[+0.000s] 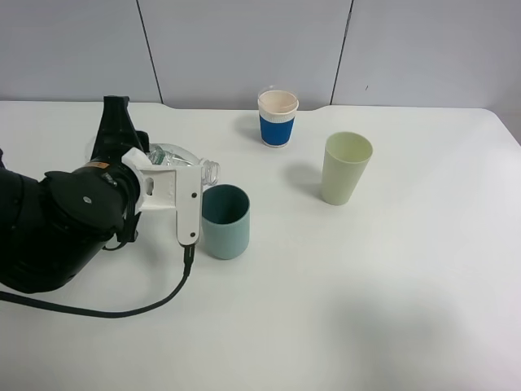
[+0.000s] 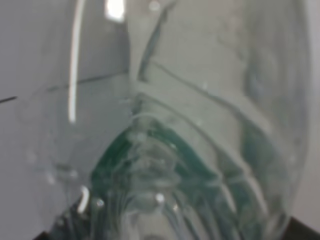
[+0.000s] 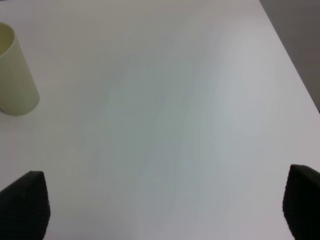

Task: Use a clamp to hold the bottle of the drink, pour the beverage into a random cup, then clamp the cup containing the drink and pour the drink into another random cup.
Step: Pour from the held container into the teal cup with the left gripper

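Observation:
My left gripper, a black-fingered clamp with a white camera mount on the bulky black arm, is shut on the clear bottle. The bottle lies tipped almost level, its open mouth at the far left rim of the teal cup. Clear plastic of the bottle fills the left wrist view, with a dark teal shape showing through it. I cannot make out the beverage in any view. The tall pale green cup stands to the right, also seen as the cup in the right wrist view. My right gripper is open over bare table.
A white paper cup with a blue sleeve stands at the back centre. A black cable trails from the left arm across the front left of the white table. The table's right edge shows in the right wrist view.

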Action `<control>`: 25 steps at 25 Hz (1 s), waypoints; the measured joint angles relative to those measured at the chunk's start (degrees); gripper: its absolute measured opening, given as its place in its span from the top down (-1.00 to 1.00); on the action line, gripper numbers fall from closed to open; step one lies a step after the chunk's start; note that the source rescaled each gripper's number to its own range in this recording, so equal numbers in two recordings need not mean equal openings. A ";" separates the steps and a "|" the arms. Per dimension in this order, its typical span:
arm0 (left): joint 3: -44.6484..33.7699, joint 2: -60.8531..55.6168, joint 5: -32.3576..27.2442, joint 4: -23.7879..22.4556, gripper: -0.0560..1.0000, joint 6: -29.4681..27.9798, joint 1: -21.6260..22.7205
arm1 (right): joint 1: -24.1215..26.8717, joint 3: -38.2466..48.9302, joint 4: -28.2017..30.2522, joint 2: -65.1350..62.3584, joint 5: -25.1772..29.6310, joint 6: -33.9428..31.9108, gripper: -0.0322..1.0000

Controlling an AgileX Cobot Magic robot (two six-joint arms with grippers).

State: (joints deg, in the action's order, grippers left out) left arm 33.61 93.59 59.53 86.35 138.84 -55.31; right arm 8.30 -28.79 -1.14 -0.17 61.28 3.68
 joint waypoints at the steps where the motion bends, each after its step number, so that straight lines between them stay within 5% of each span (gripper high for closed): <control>1: 0.00 0.00 0.13 -0.49 0.89 0.78 0.00 | 0.00 0.00 0.00 0.00 0.00 0.00 -0.55; 25: 0.00 0.04 3.34 -5.71 0.89 4.69 0.67 | 0.00 0.00 0.00 0.00 0.00 0.00 -0.55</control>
State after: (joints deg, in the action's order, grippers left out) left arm 33.61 93.63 62.86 80.64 143.53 -54.65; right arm 8.30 -28.79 -1.14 -0.17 61.28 3.68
